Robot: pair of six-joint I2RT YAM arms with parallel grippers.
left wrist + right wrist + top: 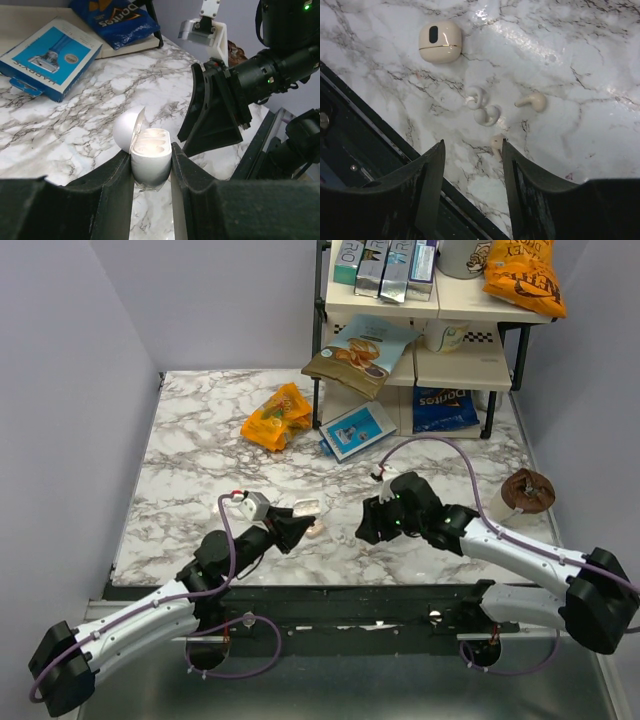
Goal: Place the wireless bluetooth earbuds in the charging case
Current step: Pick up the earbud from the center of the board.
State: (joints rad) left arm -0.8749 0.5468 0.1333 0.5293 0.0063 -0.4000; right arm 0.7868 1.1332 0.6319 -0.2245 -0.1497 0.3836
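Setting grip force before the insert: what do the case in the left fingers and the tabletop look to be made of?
Charging case: smooth hard plastic by its look, pale cream with a soft sheen, lid hinged open over two moulded wells. Tabletop: white with grey marble veining and glossy glare in the right wrist view; real stone or printed laminate, I cannot tell.

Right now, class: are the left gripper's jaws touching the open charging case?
Touching. The left wrist view shows the left gripper with a jaw pressed against each side of the open charging case, no gap on either side.
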